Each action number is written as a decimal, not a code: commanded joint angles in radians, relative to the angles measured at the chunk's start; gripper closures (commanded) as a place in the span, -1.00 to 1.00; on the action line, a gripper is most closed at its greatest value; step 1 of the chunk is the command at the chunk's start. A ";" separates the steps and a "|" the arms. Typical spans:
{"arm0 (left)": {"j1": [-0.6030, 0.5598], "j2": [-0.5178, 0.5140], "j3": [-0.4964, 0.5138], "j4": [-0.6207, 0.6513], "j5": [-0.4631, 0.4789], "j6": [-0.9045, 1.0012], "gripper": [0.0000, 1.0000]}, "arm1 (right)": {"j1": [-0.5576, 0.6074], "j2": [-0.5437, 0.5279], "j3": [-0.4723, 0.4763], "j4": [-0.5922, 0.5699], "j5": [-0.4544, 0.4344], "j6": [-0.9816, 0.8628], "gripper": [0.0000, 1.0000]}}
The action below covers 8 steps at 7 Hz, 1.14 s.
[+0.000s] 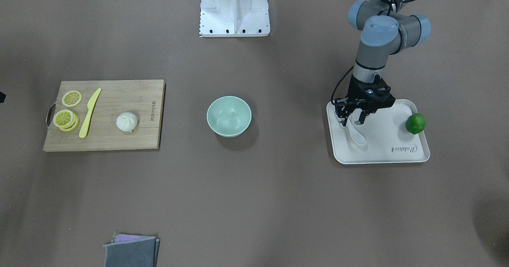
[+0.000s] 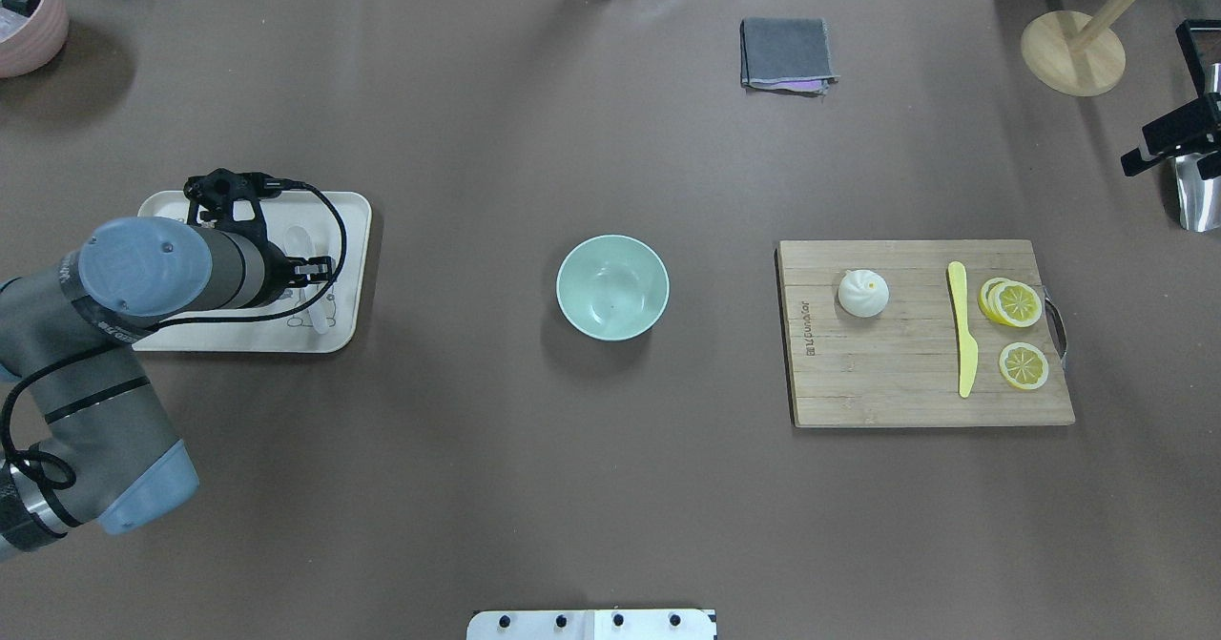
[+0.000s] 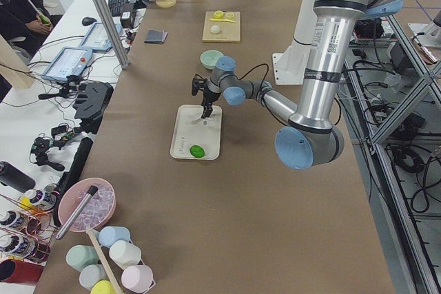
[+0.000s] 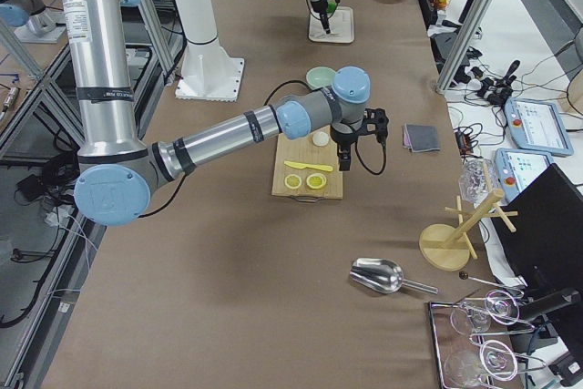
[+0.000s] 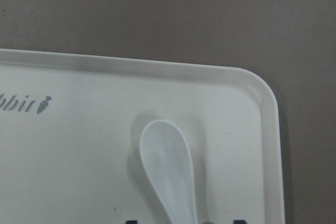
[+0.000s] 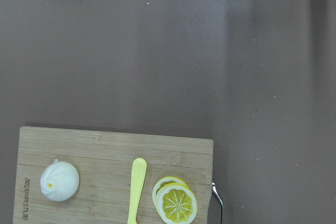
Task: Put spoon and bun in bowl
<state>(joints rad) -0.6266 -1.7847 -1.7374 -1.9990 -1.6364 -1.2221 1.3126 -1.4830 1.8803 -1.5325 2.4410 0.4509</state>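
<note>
On the tray (image 1: 381,149), the spoon (image 1: 356,135) is straddled at its handle by the left gripper (image 1: 352,119), whose fingers are spread, not pinching. The bowl (image 2: 612,287) is placed mid-table. The bun (image 2: 863,293) is set on the cutting board (image 2: 887,382); the right gripper (image 4: 345,159) is held above it, and it is spread.

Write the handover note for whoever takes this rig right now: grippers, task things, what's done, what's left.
Left gripper: open, low over the tray, fingers on either side of the spoon handle, not closed on it.
Right gripper: hovers near the cutting board; it is open.
Things: spoon lies on the tray, bun sits on the board, bowl is empty at mid-table.
Done: nothing in the bowl.
Left: grasp the spoon and put it in the bowl, then the bun.
</note>
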 commanded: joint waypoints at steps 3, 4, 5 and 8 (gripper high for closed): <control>0.005 -0.047 0.062 -0.001 0.000 0.003 0.10 | -0.007 0.007 -0.001 0.000 0.000 0.015 -1.00; 0.004 -0.048 0.056 -0.003 -0.010 0.003 0.96 | -0.007 0.009 0.000 0.000 0.000 0.015 -1.00; -0.001 -0.047 0.036 -0.001 -0.017 0.001 1.00 | -0.007 0.009 0.003 0.000 0.000 0.023 -1.00; -0.045 -0.013 -0.082 0.035 -0.072 0.004 1.00 | -0.018 0.013 0.010 0.000 0.000 0.042 -1.00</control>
<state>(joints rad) -0.6496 -1.8043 -1.7772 -1.9847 -1.6904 -1.2186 1.3024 -1.4728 1.8892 -1.5324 2.4416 0.4881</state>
